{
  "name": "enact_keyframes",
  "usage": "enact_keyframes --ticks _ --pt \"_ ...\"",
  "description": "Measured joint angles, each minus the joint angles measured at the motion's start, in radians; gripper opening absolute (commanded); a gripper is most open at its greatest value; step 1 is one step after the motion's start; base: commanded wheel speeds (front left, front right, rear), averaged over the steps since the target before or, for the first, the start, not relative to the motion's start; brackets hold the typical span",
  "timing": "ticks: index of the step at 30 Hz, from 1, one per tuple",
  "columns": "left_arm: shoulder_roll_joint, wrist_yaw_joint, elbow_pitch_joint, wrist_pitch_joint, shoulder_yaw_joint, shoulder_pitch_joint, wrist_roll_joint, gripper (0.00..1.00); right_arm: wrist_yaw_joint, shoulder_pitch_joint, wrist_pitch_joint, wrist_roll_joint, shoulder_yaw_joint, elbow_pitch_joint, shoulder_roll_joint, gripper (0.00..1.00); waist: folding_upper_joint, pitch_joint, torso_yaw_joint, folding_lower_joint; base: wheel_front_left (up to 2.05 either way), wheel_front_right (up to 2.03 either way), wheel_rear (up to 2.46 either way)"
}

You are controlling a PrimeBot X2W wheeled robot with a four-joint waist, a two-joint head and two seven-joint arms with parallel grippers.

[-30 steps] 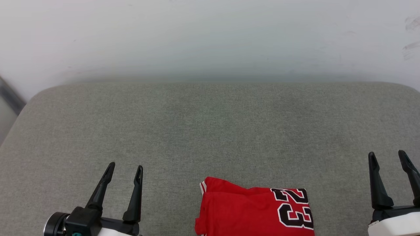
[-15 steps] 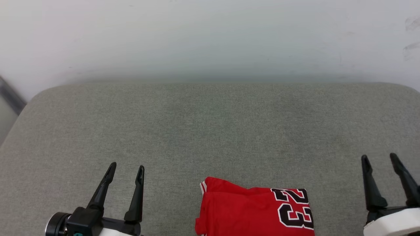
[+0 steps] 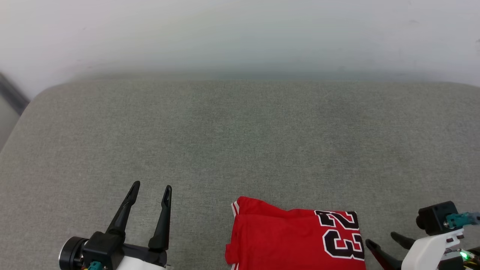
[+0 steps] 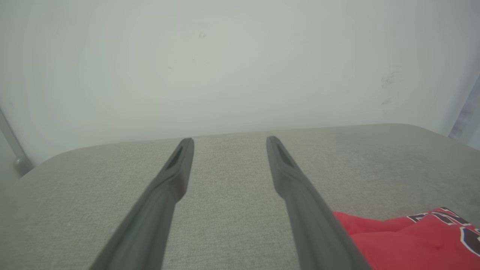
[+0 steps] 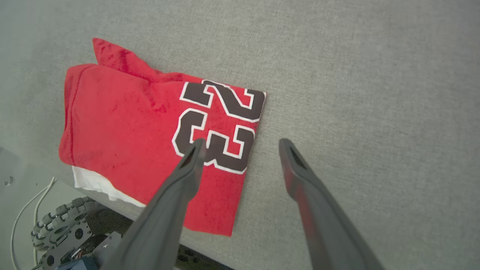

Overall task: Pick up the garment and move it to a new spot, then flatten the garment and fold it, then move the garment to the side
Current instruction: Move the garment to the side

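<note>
The garment [image 3: 285,240] lies folded at the near edge of the grey desk [image 3: 240,142], "23" up. The left gripper [image 3: 152,185] hangs to its left, fingers apart. The right gripper [image 5: 242,142] has its fingers apart too, held above the desk near the garment's right edge.

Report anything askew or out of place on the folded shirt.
The garment is folded unevenly: a white layer sticks out from under the red at the near edge of the grey surface, and a red corner pokes past the far side. Nothing looks torn or spilled.
</note>
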Motion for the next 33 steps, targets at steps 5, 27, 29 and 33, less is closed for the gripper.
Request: enact_keyframes --ticks 5,27,29,33 --pt "-0.001 0.0 0.005 0.0 -0.018 -0.026 -0.001 1.0 0.0 0.0 0.216 -0.013 0.002 -0.013 0.002 1.0 0.0 0.03 0.025 0.0 0.0 0.0 0.0" --pt "-0.012 0.0 0.031 0.0 -0.049 -0.103 -0.072 1.0 0.0 -0.079 0.278 -0.12 -0.013 0.24 0.141 0.32 0.0 0.13 0.154 -0.0001 0.0 0.0 0.0" --pt "-0.011 0.0 0.031 0.0 -0.048 -0.106 -0.072 1.0 -0.002 -0.085 0.25 -0.115 -0.01 0.259 0.142 0.0 0.0 0.126 0.154 -0.0001 0.0 0.0 0.0" --pt "-0.009 0.0 0.032 0.0 -0.052 -0.106 -0.086 1.0 0.0 -0.112 0.2 -0.114 0.025 0.275 0.133 0.0 0.0 0.112 0.14 0.0 0.0 0.0 0.0"
